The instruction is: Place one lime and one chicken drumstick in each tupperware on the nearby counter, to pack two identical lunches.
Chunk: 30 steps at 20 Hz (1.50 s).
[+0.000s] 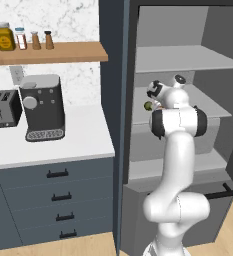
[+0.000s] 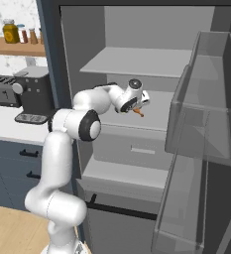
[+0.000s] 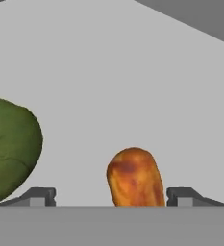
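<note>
**Drumstick between the jaws, lime off to one side**

Reached deep into the open fridge, with the gripper (image 2: 137,105) low over a grey middle shelf (image 2: 156,111). Stood spread, jaws wide, pinching nothing yet. In the hand view, found the chicken drumstick (image 3: 134,178) lying between the two fingertips (image 3: 183,196), nearer one tip than the other, a gap showing on both sides. Seemed to lie with its long axis running away from the hand, rounded end farthest, so crosswise to the closing line: judged a fair lie for a pinch across the narrow waist. Saw the lime (image 3: 10,146) beyond the opposite fingertip, outside the jaws and apart from the drumstick. Could catch that finger on any sideways drift.

Had open shelf ahead of the drumstick and bare floor around it; the shelf above (image 2: 142,62) hung well over the wrist, leaving room to lift and draw back. Kept the fridge door (image 2: 206,99) swung wide on the arm's right.

Lay well apart to the left: the counter (image 1: 83,140), with coffee machine (image 1: 42,107) and toaster (image 1: 0,109).
</note>
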### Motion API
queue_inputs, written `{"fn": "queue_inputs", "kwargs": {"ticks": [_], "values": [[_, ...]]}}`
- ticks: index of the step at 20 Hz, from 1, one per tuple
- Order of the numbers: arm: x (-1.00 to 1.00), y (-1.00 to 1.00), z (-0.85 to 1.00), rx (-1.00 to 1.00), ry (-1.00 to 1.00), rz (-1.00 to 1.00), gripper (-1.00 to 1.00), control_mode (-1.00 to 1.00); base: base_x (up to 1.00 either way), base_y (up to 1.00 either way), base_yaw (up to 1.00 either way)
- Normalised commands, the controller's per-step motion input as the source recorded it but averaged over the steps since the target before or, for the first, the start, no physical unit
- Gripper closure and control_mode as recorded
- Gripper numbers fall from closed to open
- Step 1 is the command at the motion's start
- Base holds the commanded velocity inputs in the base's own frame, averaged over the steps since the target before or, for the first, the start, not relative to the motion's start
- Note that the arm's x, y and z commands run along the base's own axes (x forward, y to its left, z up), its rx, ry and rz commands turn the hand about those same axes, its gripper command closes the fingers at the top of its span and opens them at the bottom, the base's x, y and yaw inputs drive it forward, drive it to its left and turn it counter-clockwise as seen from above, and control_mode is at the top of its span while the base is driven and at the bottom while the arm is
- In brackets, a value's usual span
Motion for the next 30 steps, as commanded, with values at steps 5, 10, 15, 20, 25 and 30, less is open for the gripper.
{"fn": "queue_inputs", "kwargs": {"ticks": [5, 10, 15, 20, 25, 30], "values": [[0.22, -0.03, -0.42, -0.08, 0.00, 0.04, 1.00, -1.00, 0.00, 0.00, 0.00], [-0.07, -0.40, -0.26, -0.07, 0.00, 0.03, 1.00, -1.00, 0.00, 0.00, 0.00], [-0.61, -0.52, 0.03, 0.00, -0.02, 0.00, 1.00, -1.00, 0.00, 0.00, 0.00], [-0.99, -0.15, 0.32, 0.10, 0.00, 0.00, 1.00, -1.00, 0.00, 0.00, 0.00], [-1.00, 0.32, 0.20, 0.05, -0.05, 0.00, 1.00, -1.00, 0.00, 0.00, 0.00], [-1.00, 0.49, 0.18, -0.02, -0.12, 0.00, 1.00, -1.00, 0.00, 0.00, 0.00]]}}
